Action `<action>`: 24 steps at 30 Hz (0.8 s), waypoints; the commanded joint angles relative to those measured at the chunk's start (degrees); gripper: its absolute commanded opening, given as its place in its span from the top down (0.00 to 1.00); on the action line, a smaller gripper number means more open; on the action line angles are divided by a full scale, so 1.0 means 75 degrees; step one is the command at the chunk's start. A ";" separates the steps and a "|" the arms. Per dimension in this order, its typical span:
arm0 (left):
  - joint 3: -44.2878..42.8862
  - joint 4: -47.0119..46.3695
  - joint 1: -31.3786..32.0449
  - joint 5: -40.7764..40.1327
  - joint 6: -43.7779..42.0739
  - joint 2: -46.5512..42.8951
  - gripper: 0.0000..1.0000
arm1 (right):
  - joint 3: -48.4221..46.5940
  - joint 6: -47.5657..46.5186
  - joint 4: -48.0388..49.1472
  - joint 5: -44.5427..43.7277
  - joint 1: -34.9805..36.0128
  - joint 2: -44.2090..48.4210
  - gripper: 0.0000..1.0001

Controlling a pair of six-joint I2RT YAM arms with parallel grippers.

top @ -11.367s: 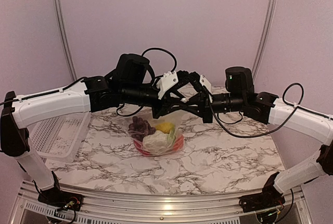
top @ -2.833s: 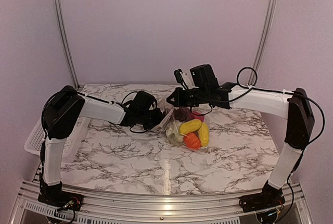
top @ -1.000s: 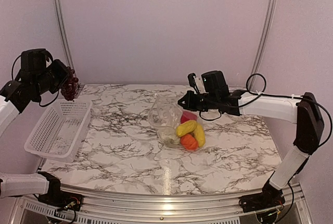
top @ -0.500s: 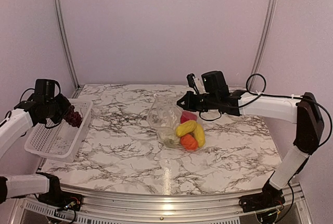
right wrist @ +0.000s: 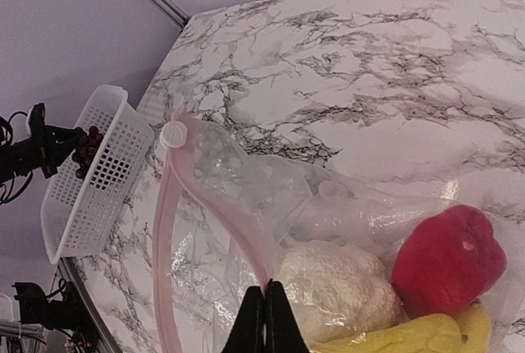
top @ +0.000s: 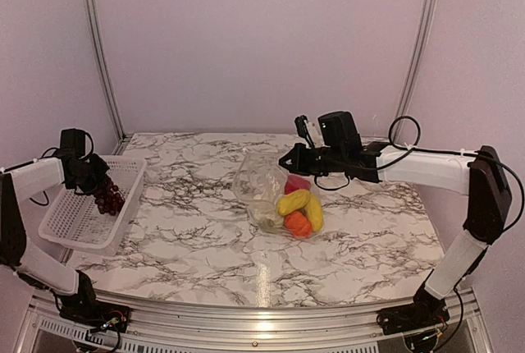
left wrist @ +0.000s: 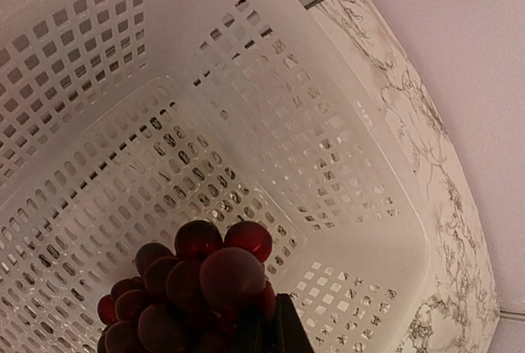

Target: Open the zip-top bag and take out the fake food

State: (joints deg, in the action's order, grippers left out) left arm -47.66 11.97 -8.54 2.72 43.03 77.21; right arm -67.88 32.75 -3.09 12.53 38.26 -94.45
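Note:
The zip-top bag [top: 261,179] lies mid-table with its mouth open toward the left. My right gripper [top: 284,160] is shut on its pink zip strip [right wrist: 215,199], fingertips pinched together [right wrist: 264,294]. Inside the bag are white cauliflower [right wrist: 338,287], a pink-red piece [right wrist: 447,256], yellow pieces [top: 297,202] and an orange-red fruit [top: 297,223]. My left gripper [top: 93,181] is shut on the dark purple grapes [left wrist: 197,283], which hang inside the white basket [left wrist: 344,123]. Whether the grapes touch the basket floor I cannot tell. Only the tips of the left fingers [left wrist: 287,332] show.
The white lattice basket [top: 82,226] stands at the table's left edge, partly overhanging it. The marble tabletop [top: 205,263] stretches in front of the bag. Metal frame posts [top: 97,49] rise at the back corners.
My left arm has come down with the grapes, from the bag into the basket. The right arm and the bag have moved too.

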 commanded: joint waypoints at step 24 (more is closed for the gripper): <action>-0.0206 -0.1232 0.2069 0.2107 -0.1261 -0.1364 0.38 | -0.0219 -0.0031 0.0352 0.0801 0.0209 -0.0138 1.00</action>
State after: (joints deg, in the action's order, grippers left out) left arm -51.11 8.05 -1.19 13.69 32.77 67.70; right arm -67.51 32.80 -1.48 17.12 38.74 -93.91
